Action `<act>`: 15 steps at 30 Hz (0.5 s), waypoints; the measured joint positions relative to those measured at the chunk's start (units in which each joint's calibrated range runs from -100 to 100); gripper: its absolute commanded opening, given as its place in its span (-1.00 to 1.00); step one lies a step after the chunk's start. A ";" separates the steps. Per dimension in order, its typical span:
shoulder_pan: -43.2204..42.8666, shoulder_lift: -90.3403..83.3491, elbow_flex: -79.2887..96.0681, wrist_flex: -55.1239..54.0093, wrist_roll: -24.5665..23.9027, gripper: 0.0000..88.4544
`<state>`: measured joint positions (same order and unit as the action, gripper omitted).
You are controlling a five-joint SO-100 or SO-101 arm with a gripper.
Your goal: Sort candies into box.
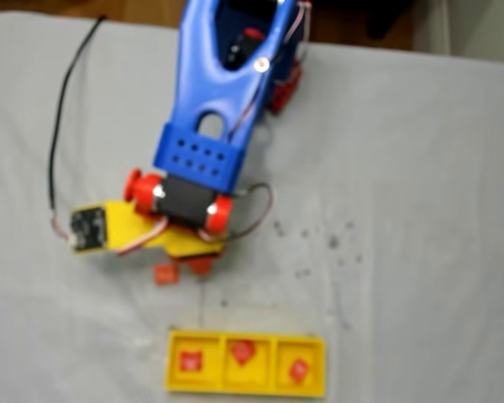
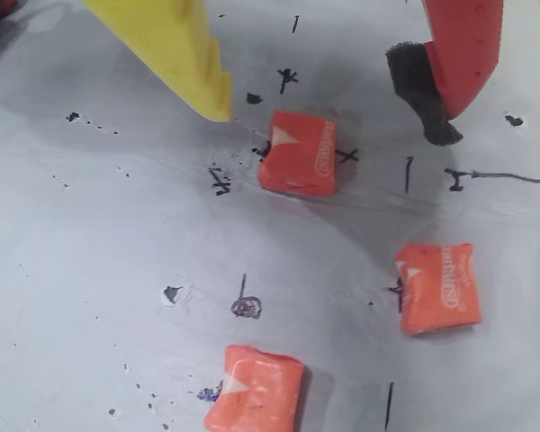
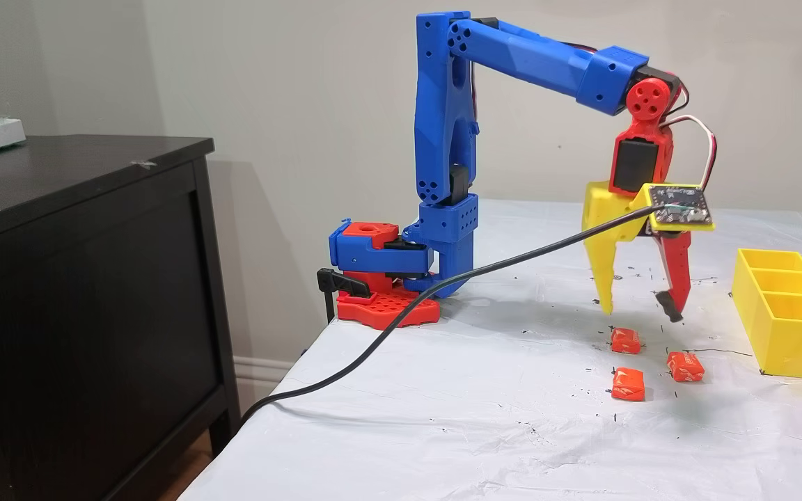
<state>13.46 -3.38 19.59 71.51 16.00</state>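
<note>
- The candies (image 2: 297, 155) wear slightly glossy, crinkled orange-red wrappers with white print.
- The box (image 3: 787, 327) is smooth bright-yellow plastic.
- The bench (image 3: 484, 417) has a wrinkled white sheet, ink-speckled.
- The gripper (image 3: 639, 310) is matt moulded plastic.
- The cabinet (image 3: 81, 292) looks like dark wood.

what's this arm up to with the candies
The arm is sorting candies into the yellow box. Its gripper hangs open above one candy on the table, holding nothing. Two more candies lie loose nearby, and each of the box's three compartments already holds one.
</note>
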 measured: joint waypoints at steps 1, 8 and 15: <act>0.16 0.00 0.43 -0.24 0.20 -0.26; 0.31 0.00 0.86 -1.43 0.39 -0.28; 0.39 0.00 3.17 -2.94 0.88 -0.30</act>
<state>13.85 -3.38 22.75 68.57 16.87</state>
